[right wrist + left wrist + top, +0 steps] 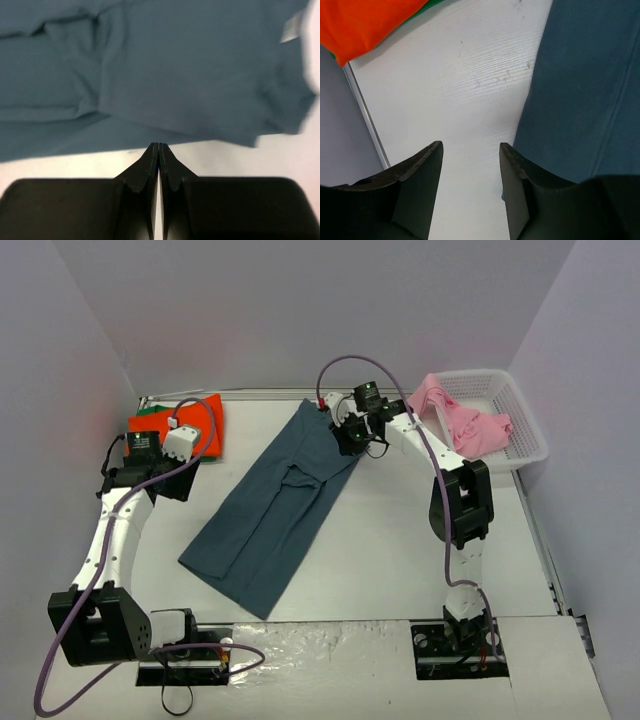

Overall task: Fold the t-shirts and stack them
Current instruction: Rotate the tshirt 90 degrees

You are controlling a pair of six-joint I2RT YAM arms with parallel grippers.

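A dark slate-blue t-shirt (275, 510) lies flat on a slant across the middle of the table, its sides folded in lengthwise. My right gripper (350, 435) hovers at its far right end. Its jaws (159, 145) are shut with nothing between them, the tips just off the shirt's (175, 65) edge. My left gripper (190, 445) is at the back left, open over bare table (470, 145), with the blue shirt (585, 90) to its right. The orange-red t-shirt (213, 415) (365, 25) lies folded on a green t-shirt (150, 410) (427, 7). A pink t-shirt (465, 420) hangs crumpled over the basket.
A white lattice basket (525, 420) stands at the back right against the wall. Lilac walls close the table on the left, back and right. A metal strip (367, 120) runs along the table's left edge. A white label (289, 27) shows on the blue shirt.
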